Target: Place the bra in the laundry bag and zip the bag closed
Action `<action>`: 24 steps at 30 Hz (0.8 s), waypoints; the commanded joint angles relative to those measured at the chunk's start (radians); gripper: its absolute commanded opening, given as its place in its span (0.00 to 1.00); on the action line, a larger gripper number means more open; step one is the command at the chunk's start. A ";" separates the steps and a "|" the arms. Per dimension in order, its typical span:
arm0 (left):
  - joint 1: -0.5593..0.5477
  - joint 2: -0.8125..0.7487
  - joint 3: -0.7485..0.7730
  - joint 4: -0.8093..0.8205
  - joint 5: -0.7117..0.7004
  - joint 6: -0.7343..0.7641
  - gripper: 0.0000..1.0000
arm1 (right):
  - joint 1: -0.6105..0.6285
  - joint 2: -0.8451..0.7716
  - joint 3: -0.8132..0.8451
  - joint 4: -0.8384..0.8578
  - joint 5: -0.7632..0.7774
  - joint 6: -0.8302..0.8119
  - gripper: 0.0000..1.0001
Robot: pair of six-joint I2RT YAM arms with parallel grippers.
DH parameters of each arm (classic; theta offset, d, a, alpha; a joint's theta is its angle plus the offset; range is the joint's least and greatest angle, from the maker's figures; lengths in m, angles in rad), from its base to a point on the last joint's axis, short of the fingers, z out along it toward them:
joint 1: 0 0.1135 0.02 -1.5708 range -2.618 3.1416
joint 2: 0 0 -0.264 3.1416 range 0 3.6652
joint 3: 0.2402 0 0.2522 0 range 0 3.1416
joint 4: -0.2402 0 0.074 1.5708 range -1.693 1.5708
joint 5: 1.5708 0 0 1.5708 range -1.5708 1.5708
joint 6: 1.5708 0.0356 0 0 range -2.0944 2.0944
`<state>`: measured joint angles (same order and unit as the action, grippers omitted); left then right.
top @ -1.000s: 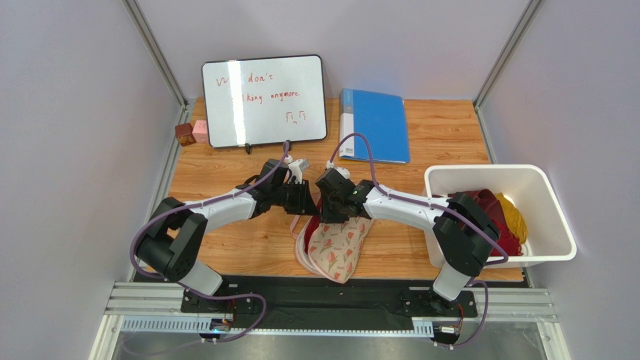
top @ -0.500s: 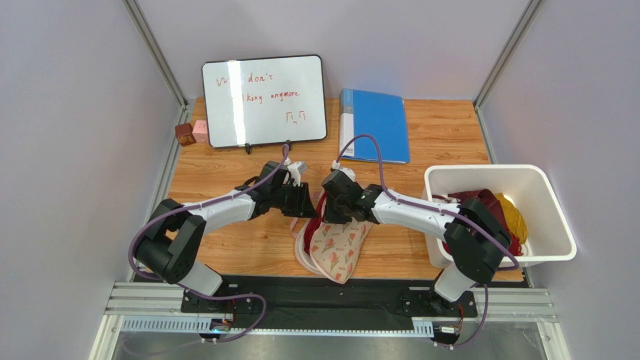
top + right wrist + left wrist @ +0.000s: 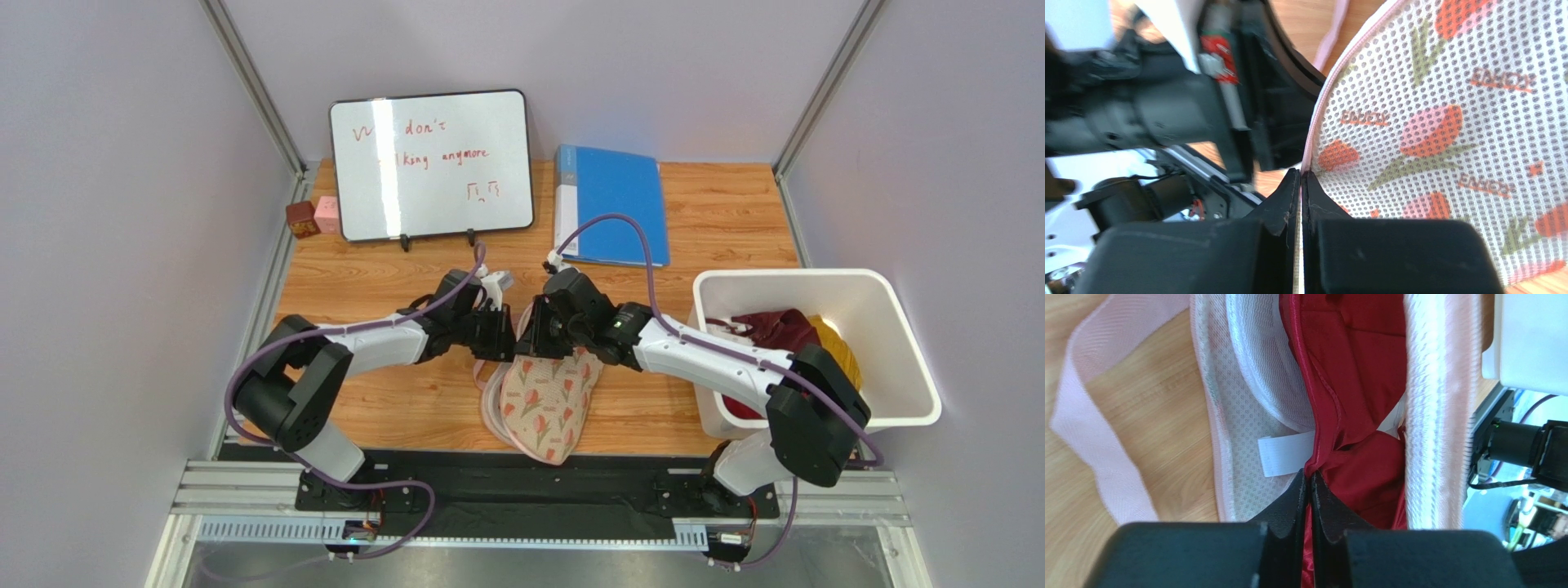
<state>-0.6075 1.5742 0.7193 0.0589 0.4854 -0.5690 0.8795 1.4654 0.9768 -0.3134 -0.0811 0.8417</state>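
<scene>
Looking down from the overhead camera, I have both arms reaching in to the middle of the worktop (image 3: 393,404). They meet over the far end of the laundry bag (image 3: 548,404), which lies printed side up on the wood between the two arms. My left gripper (image 3: 1310,476) is pinched fully together on a seam of the bra (image 3: 1352,380). The dark red fabric runs up from between the fingertips and lies inside the bag's open mouth, with the pale mesh lining (image 3: 1241,398) on one side and the pink zipper trim (image 3: 1432,416) on the other. A small white label (image 3: 1284,454) sticks out of the lining just beside the fingertips. A pink strap (image 3: 1106,471) loops over the bare wood next to the bag. My right gripper (image 3: 1301,177) is closed tight as well, its tips nipping the pink edge of the bag where the dotted flower-print mesh begins. The left arm's dark gripper body sits close behind it in that wrist view. Off to the right stands a white bin (image 3: 785,279) holding red and yellow clothes (image 3: 767,331). At the back of the worktop I see a whiteboard (image 3: 429,163) with red writing, a blue folder (image 3: 611,205) and two small blocks (image 3: 313,217).
</scene>
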 commanded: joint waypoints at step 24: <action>-0.017 -0.315 0.085 -0.422 -0.265 0.092 0.81 | -0.071 0.108 0.011 0.204 -0.089 0.049 0.00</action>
<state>-0.6044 1.4040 0.7509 -0.2531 0.2237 -0.5045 0.8165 1.5902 0.9794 -0.1600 -0.2005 0.8829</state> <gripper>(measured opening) 0.712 0.005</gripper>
